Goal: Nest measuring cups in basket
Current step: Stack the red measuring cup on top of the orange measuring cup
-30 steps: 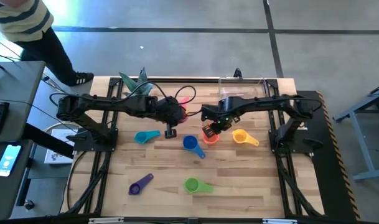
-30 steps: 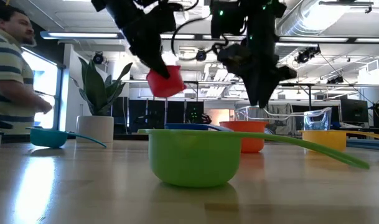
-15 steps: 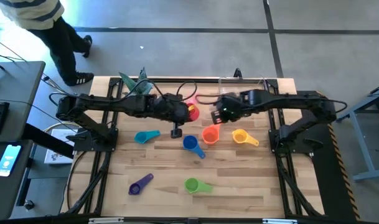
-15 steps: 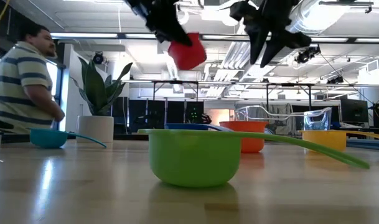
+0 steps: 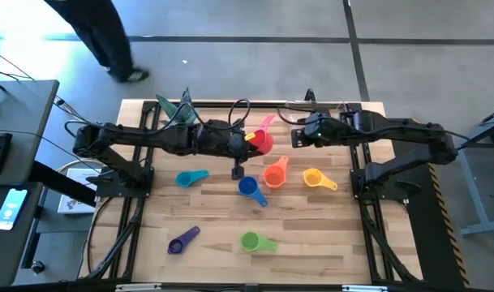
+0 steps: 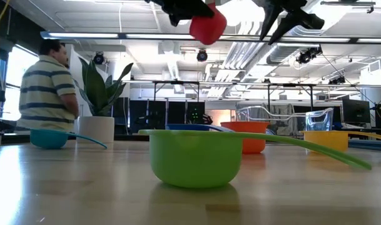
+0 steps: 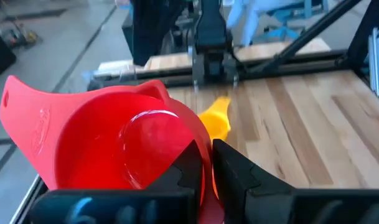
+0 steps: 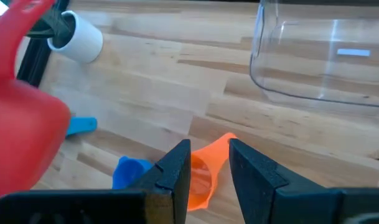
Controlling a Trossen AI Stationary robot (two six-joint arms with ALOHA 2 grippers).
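Left gripper (image 7: 205,163), jaws clamped on the rim of the light, rigid, slick red cup (image 5: 261,143), holds it above the bench; right gripper (image 8: 209,163) empty, jaws narrowly parted.

**Wooden table and what lies on it**

Table (image 5: 311,235): pale wooden planks, dark frame rails along both sides. Positions are given from the orange cup (image 5: 273,174), which sits near the middle.

- Yellow cup (image 5: 312,178): just beside it, toward the right arm's side.
- Blue cup (image 5: 248,187): just beside it, on the other side and slightly nearer the front edge.
- Teal cup (image 5: 187,178): farther out on the left arm's side.
- Green cup (image 5: 251,241): well apart, near the front edge.
- Purple cup (image 5: 178,244): well apart, front, left arm's side.
- Clear basket (image 8: 320,56): behind it, at the far edge.
- White plant pot (image 6: 95,129): far edge, left arm's side.
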